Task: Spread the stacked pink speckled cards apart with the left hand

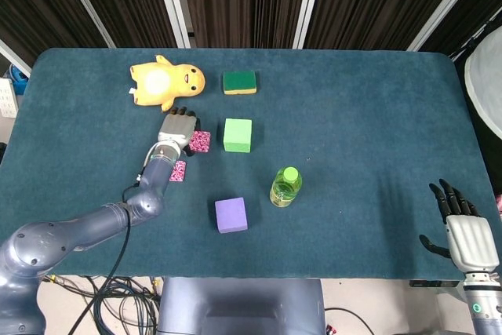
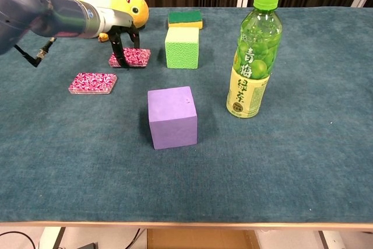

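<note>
Two sets of pink speckled cards lie apart on the blue table. The near set (image 2: 92,83) lies flat on the cloth and is partly hidden by my left forearm in the head view (image 1: 178,171). The far card (image 2: 133,58) (image 1: 201,141) sits just left of the green cube, low at the table, with its left end pinched by the fingers of my left hand (image 1: 177,127) (image 2: 120,39). My right hand (image 1: 468,241) hovers above the table's near right edge, fingers spread, holding nothing.
A yellow plush toy (image 1: 166,82) lies right behind my left hand. A green cube (image 1: 238,135) stands right of the far card, and a green sponge (image 1: 239,82) lies behind it. A purple cube (image 1: 230,215) and a green drink bottle (image 1: 286,186) stand nearer the front.
</note>
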`<state>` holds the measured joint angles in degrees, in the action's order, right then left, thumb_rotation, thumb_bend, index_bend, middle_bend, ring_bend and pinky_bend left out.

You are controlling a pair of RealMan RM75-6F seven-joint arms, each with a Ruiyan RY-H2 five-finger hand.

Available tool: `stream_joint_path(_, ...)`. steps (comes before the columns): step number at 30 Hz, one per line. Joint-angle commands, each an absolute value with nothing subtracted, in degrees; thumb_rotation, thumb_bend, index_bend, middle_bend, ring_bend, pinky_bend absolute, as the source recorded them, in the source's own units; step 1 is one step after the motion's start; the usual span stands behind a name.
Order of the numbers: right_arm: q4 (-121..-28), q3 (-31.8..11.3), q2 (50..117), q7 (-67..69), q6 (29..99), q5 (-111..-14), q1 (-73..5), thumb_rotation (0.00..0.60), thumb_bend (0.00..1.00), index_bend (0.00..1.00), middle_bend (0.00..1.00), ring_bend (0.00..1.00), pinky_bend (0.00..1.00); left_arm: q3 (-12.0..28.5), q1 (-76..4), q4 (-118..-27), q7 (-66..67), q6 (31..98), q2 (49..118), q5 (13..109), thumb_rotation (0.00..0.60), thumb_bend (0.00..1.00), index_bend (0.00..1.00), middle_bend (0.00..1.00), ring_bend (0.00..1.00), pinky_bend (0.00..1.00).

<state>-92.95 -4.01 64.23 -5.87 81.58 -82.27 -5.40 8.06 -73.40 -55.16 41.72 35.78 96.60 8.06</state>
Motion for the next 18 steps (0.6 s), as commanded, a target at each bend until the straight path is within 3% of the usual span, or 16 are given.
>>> stream_joint_path(1, -92.96, -4.06, 64.16, -5.79, 81.59, -82.19, -5.37, 0.6, 0.18, 0.0, 0.0, 0.06, 0.21, 8.13, -73.81, -54.47, 42.05, 35.64, 97.3, 7.42, 0.6, 0.23, 0.49, 0.21, 0.01, 0.0)
stream_joint_path(18, -93.12, -4.1, 64.1, -5.87, 81.89, -81.95, -5.12, 0.6, 0.19, 0.0, 0.0, 0.06, 0.21, 7.75, -75.01, -56.05, 46.13, 38.0, 96.66, 3.75, 0.6, 0.14, 0.38, 0.19, 0.0, 0.0)
